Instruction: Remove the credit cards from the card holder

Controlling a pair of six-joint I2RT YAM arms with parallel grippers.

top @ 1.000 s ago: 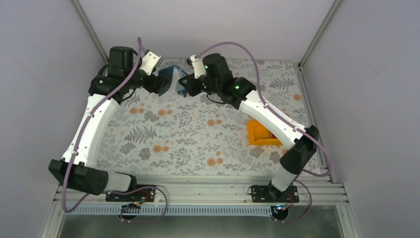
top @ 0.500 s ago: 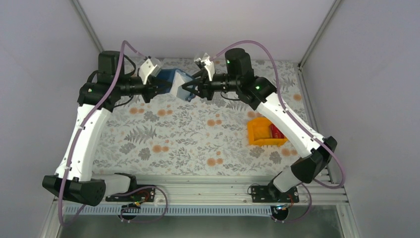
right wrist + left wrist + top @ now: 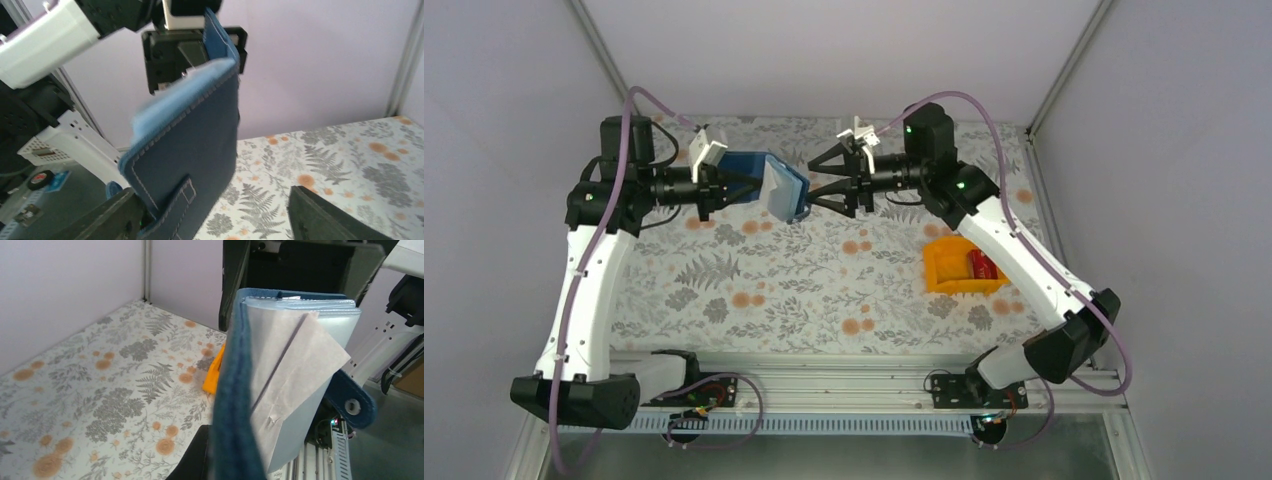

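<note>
Though floral the tabletop (image 3: 824,290), plain lilac walls (image 3: 844,50).

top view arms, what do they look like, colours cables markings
Both the left arm and right arm have white shells on the long links and black joints and bases. A mauve cable loops loosely along each. The left gripper and right gripper are black, each with a white camera block beside it. Small green lights glow on the right arm's joints.
</note>
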